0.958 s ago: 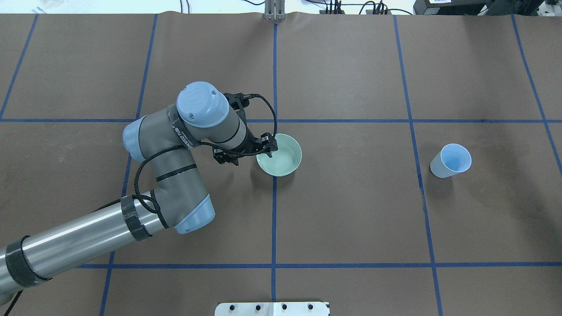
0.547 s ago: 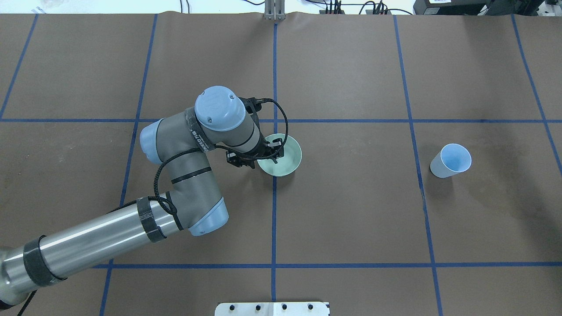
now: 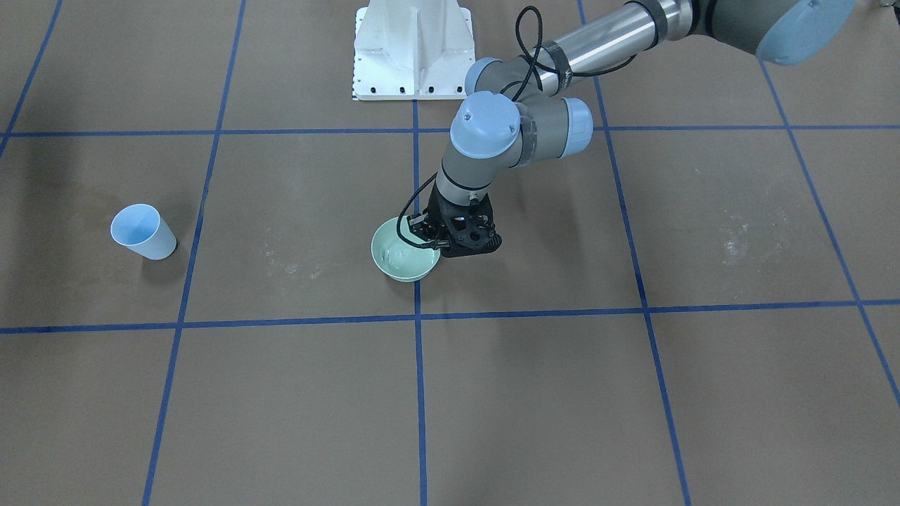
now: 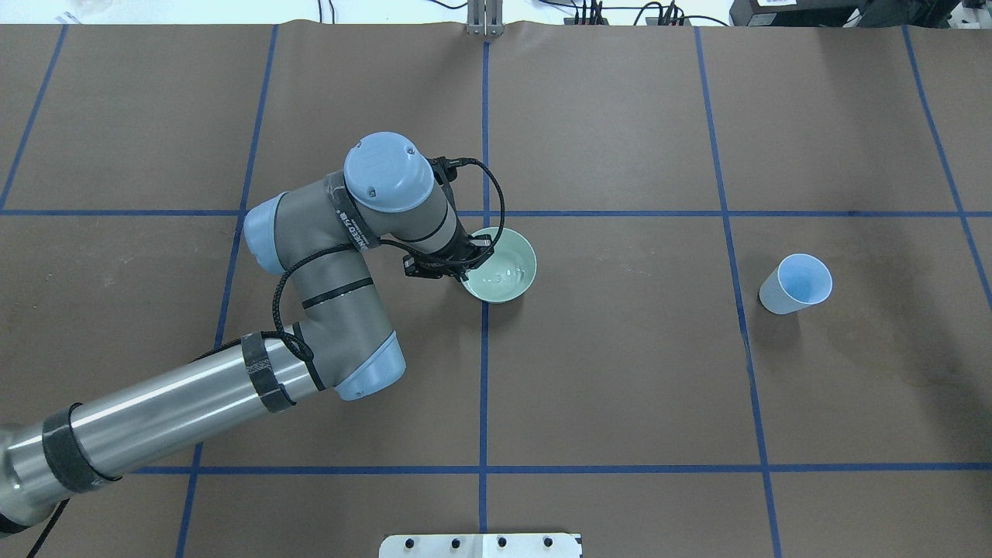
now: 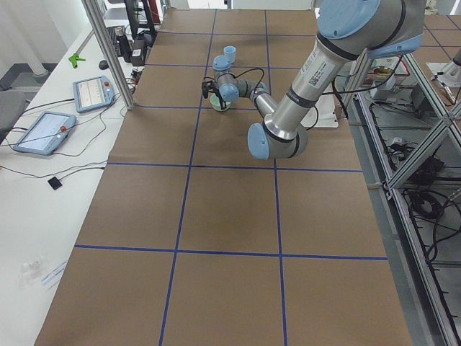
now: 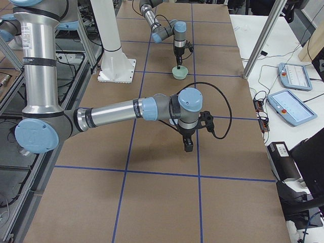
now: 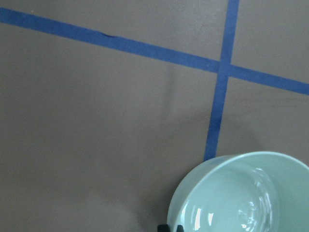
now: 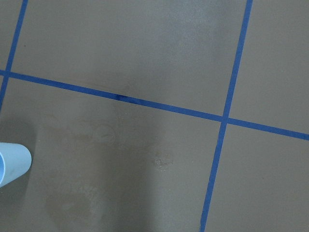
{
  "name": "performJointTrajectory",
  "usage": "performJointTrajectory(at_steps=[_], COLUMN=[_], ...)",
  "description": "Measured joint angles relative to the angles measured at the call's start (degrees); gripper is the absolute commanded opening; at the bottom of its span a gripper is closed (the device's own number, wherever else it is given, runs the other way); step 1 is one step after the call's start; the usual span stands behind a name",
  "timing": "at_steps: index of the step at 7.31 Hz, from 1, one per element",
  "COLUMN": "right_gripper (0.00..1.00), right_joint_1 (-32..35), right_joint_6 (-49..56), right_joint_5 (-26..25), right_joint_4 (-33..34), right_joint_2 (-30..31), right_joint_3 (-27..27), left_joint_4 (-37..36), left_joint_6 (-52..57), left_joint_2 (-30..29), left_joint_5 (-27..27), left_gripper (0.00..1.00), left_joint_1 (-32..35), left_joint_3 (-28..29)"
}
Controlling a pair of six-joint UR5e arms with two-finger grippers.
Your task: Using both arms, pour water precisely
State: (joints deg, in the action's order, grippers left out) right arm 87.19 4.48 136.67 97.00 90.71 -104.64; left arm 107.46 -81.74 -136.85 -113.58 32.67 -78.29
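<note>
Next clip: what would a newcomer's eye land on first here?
The black left gripper pinches the rim of a round mint-green bowl at the middle of the brown-papered table. A pale blue cup stands alone on the robot's right, with the silver-grey right arm poised close by.

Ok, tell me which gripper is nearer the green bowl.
Left. The left gripper is shut on the rim of the green bowl. The right gripper hangs well away from it, over the table toward the robot's right.

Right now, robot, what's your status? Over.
Left gripper shut on green bowl, at rim. Right gripper aloft, jaws unreadable. Water in bowl. Blue cup stands apart.
</note>
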Motion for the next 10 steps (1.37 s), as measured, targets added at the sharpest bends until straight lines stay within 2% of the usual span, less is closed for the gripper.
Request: performJointTrajectory(at_steps=[1,3,5,7,9,10], right_gripper=[0.99,0.99,0.99,0.99,0.99,0.99], right_joint_1=[0.0,0.0,0.0,0.0,0.0,0.0], right_joint_6=[0.0,-0.05,-0.1,-0.59,-0.93,-1.07], right_joint_5=[0.0,0.05,0.25,0.08,-0.01,-0.03], right_joint_4=[0.02,0.01,-0.16,-0.3,-0.45,-0.48], right_joint_2=[0.17,0.52,1.14,1.57,1.74,1.66], right_joint_3=[-0.01,0.01,-0.01,-0.04,-0.11,-0.12], left_joint_4=[-2.47,-8.51,-16.0,-19.75,-19.53,-17.0], left_joint_6=[0.2,2.41,10.17,20.29,28.85,31.46], left_joint_2=[-0.64,-0.52,3.89,14.39,26.36,32.28], left_joint_5=[-1.16,-7.0,-10.32,-13.57,-15.7,-15.89], left_gripper=[0.0,0.0,0.0,0.0,0.0,0.0], left_joint_1=[1.1,5.92,10.57,16.0,20.27,21.1], left_joint_3=[-1.03,-6.33,-14.89,-23.72,-30.61,-32.6])
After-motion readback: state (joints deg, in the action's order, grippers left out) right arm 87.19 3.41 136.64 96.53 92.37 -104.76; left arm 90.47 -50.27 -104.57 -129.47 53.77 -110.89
